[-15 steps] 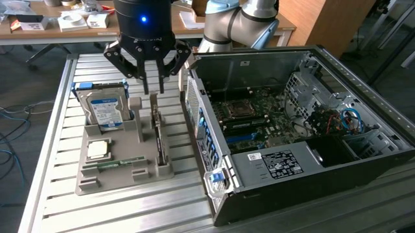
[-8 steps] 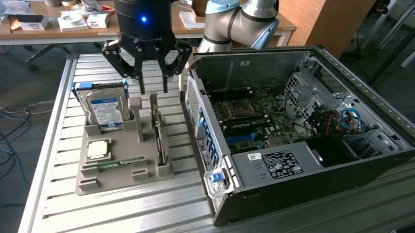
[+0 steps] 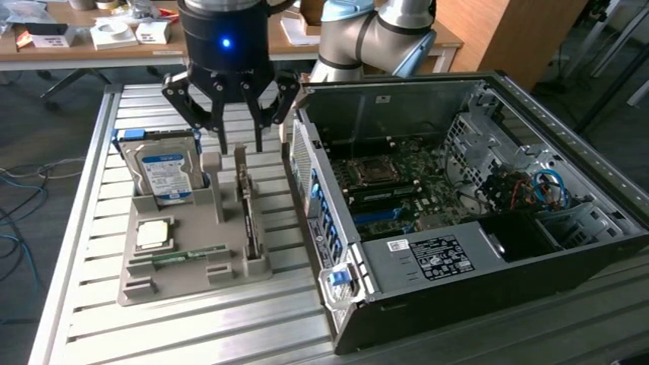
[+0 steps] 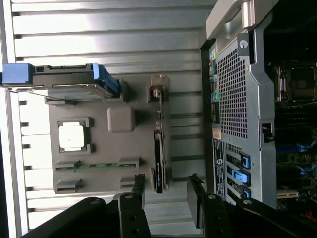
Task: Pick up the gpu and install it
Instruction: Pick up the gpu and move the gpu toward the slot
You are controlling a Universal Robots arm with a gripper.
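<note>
Gripper (image 3: pixel 240 143) hangs empty, jaws apart, over the gray holder (image 3: pixel 182 277) where our gpu (image 3: pixel 246 213) stands on edge. We reckon an off-centre drop clips the holder or tips the card.

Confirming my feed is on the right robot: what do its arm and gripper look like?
The gripper has a glossy black cylindrical body with a small glowing blue light, and black jointed linkage fingers with visible pivot bolts. The arm is silver-grey round tubing with a pale blue joint cap.
</note>
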